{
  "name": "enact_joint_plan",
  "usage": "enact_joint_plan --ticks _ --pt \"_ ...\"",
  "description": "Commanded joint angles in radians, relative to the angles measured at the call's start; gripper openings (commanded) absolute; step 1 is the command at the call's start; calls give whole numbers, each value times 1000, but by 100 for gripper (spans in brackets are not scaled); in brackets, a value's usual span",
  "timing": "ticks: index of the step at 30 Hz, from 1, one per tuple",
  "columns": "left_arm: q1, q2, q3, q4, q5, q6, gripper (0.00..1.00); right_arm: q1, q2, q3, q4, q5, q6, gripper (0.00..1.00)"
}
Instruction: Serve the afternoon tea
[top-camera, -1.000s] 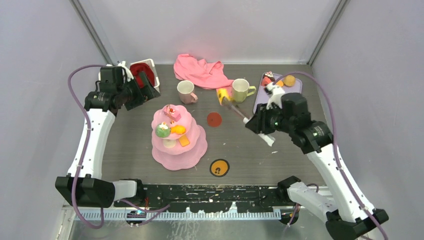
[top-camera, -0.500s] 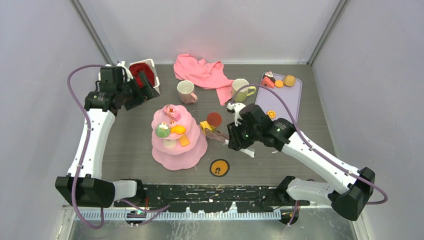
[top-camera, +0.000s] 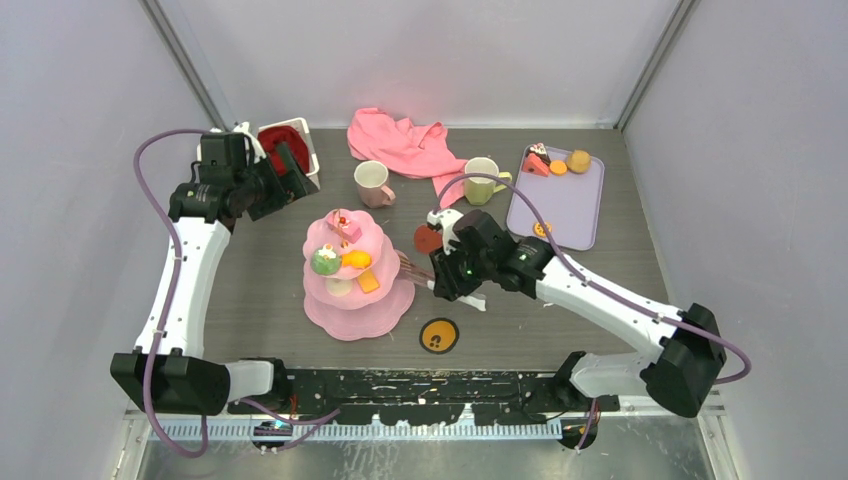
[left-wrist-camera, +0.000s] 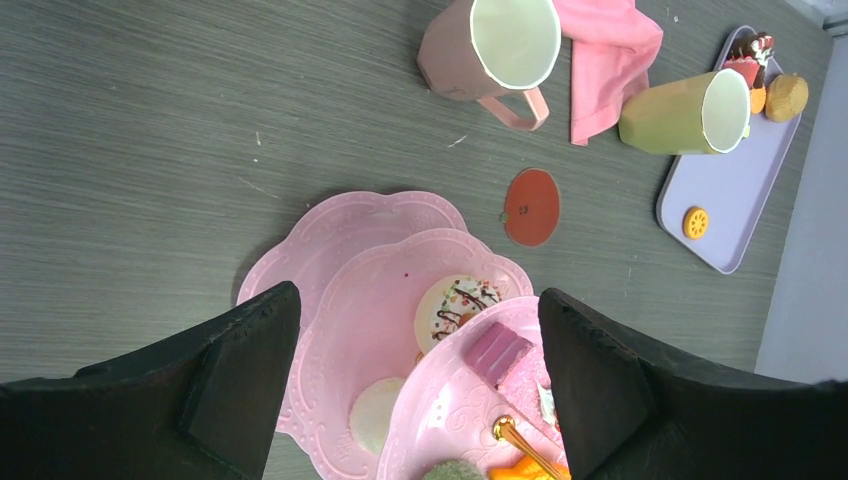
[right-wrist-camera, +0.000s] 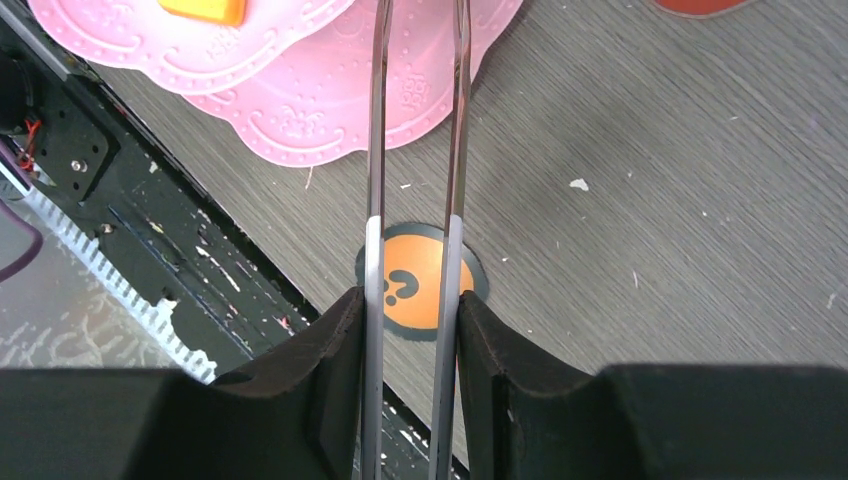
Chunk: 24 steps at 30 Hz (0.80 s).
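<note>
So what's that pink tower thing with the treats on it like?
The cake stand is a pink, plastic-looking tower of three wavy-edged plates, biggest at the bottom. It stands upright on the table. On it sit a toy pink cake slice, a green ball and orange pieces. The metal tongs in the right gripper reach over its bottom edge.

Grey table (top-camera: 260, 250): cake stand (top-camera: 340, 322), mugs (top-camera: 371, 181), tray (top-camera: 565, 205)

Tips of tongs (right-wrist-camera: 376, 120) off-frame
</note>
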Motion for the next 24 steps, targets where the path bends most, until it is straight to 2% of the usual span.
enact_joint_plan --ticks 1,9,17,24 --pt "5 -6 39 33 -13 10 88 16 21 -1 157 -34 -37 15" --pt "4 -4 32 11 -14 8 88 28 51 -76 343 -10 -26 19" --pt "4 -3 37 8 -13 8 88 48 132 -77 379 1 -25 42" --pt "4 -1 35 8 -10 10 88 48 64 -85 330 50 -33 53"
